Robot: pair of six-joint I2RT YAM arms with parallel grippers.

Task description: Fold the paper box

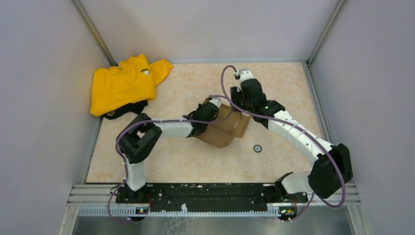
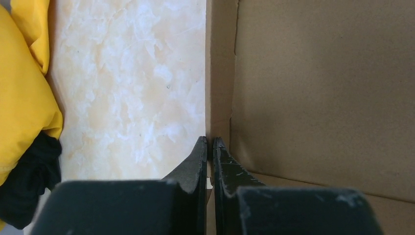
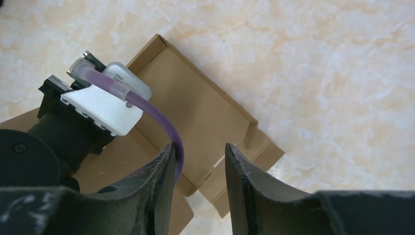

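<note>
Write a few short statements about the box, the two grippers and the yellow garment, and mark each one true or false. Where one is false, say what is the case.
1. The left gripper is closed on a wall of the cardboard box. True.
2. The right gripper holds the yellow garment. False: its jaws are open and empty, above the box.
3. The garment lies on top of the box. False: it lies apart from it, in the far left corner of the table.
4. A small ring lies on the table beside the box. True.
5. The box is closed. False: its inside is in plain view.
</note>
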